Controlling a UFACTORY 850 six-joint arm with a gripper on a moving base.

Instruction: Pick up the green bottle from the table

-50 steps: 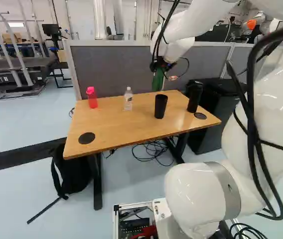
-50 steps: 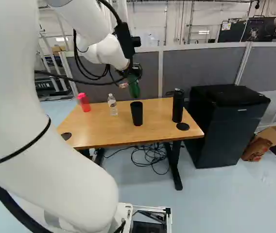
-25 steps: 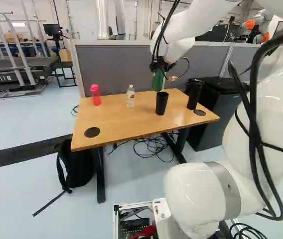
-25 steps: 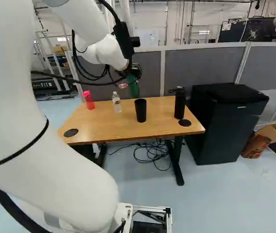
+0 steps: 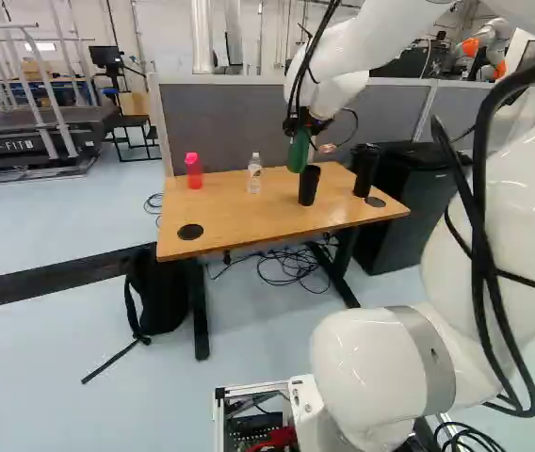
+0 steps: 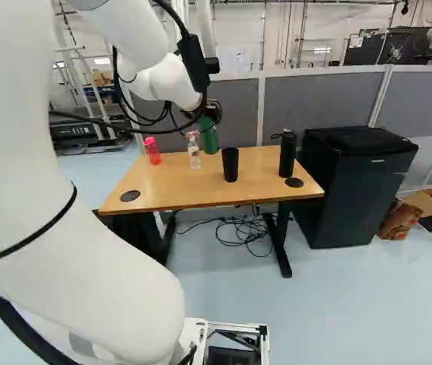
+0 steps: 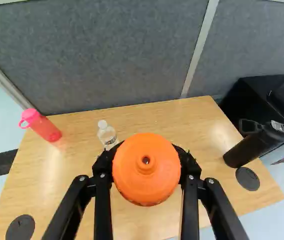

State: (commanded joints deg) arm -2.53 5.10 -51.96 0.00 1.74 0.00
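Note:
My gripper is shut on the green bottle, which hangs upright below it in both base views, raised above the wooden table. In the wrist view the gripper has a finger on each side of the bottle's round orange top. That top hides the green body beneath it there. The bottle appears above and a little left of the black cup in the base views; the cup is hidden in the wrist view.
On the table stand a pink bottle, a clear water bottle and a black flask. Grey partitions rise behind, with a black cabinet at the table's side. A backpack and cables lie below. Another robot stands far off.
The base has moved: the table and room shift right in the left base view, and the table looks a little farther off. The arm keeps its pose, still holding the green bottle.

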